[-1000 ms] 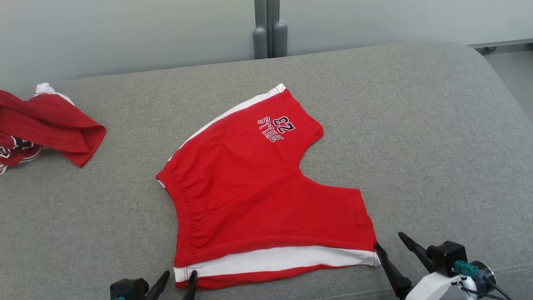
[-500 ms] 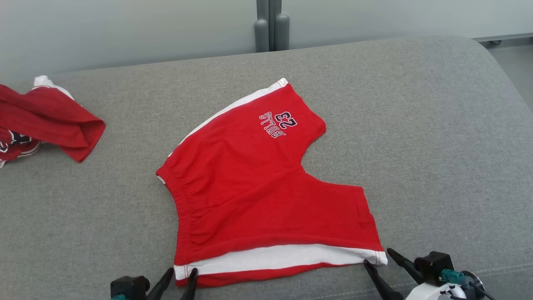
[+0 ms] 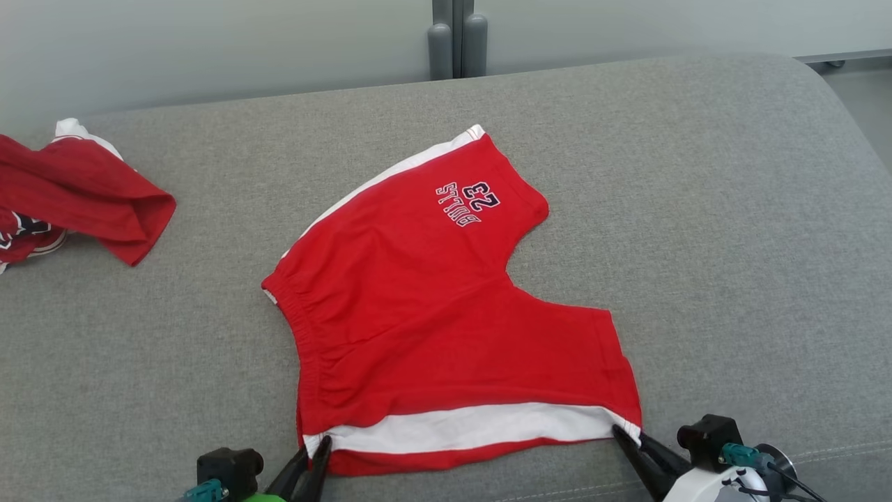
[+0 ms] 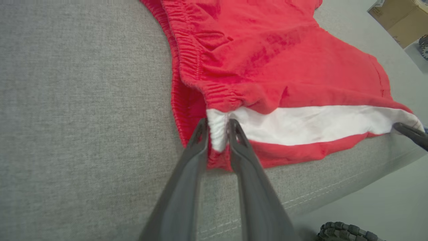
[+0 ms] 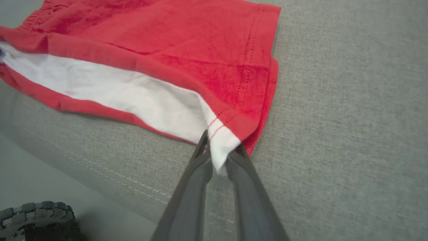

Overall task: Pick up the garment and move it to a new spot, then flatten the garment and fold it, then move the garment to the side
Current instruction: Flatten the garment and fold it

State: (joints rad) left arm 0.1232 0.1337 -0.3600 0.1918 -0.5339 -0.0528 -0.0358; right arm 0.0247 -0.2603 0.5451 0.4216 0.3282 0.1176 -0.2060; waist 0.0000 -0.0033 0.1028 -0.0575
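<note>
On one couch (image 3: 697,209), two claws (image 3: 311,453) (image 3: 627,439) pinch one garment (image 3: 432,314).

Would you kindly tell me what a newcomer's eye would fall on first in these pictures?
The bright red shorts with a white side stripe, spread in the middle of the grey cushion, stand out first. Next, the left tool pinches the stripe's waistband end and the right tool its hem corner, at the near edge. A crumpled red garment lies at far left.

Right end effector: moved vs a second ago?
Yes. Judged against the red shorts, the right end effector shifted left in the head view onto their near hem corner and closed on the white stripe.
</note>
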